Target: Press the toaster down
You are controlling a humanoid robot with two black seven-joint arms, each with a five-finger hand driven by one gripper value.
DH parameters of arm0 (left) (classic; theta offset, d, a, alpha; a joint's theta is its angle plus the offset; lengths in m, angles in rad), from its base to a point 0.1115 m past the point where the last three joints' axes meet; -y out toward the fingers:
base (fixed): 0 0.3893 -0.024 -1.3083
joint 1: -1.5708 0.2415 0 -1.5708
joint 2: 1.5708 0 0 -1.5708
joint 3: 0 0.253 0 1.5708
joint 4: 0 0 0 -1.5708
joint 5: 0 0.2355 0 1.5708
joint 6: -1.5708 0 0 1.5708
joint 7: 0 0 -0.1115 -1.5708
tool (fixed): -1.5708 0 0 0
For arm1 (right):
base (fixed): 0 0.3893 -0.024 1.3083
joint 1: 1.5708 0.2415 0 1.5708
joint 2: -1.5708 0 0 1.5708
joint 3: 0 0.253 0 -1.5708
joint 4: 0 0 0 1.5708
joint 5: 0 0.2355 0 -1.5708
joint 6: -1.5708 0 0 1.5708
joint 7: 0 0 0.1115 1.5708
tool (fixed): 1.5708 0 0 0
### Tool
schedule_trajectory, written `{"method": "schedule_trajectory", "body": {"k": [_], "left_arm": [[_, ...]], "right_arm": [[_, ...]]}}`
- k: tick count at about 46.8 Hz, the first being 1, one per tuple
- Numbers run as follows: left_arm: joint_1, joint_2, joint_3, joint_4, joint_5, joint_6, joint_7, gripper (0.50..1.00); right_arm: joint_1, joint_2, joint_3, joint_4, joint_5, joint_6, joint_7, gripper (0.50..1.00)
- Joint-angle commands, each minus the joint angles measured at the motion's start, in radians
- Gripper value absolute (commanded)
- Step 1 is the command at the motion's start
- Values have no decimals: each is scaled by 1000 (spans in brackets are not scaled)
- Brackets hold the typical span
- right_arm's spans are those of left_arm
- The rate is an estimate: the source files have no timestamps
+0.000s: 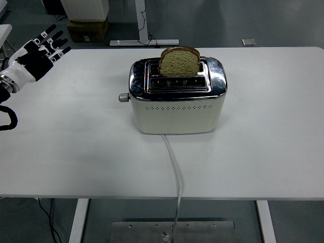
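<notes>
A cream toaster (177,106) with a chrome top stands at the middle of the white table (76,147). A slice of brown bread (179,62) stands up out of its far slot. The toaster's lever knob (123,97) sticks out on its left end. My left hand (44,48) is at the far left edge of the table, well away from the toaster, with its fingers spread and holding nothing. The right arm is out of view.
The toaster's white cord (174,172) runs from its front over the table's near edge. A cardboard box (87,29) and a table stand base (144,41) are on the floor beyond the far edge.
</notes>
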Motion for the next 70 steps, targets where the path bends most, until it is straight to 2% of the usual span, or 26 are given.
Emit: {"method": "schedule_trajectory", "body": {"k": [1,32,39,42,47,54,60,64,70], "left_arm": [[0,0,0,0,0,0,0,1000],[2,0,0,0,0,-2,0,1000],[-14,20,0,-26,0,-6,3,1000],[-20,43,1,-66,2,-3,8,1000],[-29,120,4,-165,37,2,15,1000],[-37,218,6,-316,185,3,17,1000],[-69,279,8,-380,291,-6,21,1000],[-97,299,9,-403,357,-12,67,1000],[-138,318,9,-443,481,-57,118,1000]], "right_arm": [[0,0,0,0,0,0,0,998],[0,0,0,0,0,0,0,1000],[0,0,0,0,0,0,0,998],[0,0,-2,0,0,0,0,1000],[0,0,0,0,0,0,0,998],[0,0,-2,0,0,0,0,998],[2,0,-2,0,0,0,0,1000],[2,0,-2,0,0,0,0,1000],[2,0,-2,0,0,0,1,1000]]}}
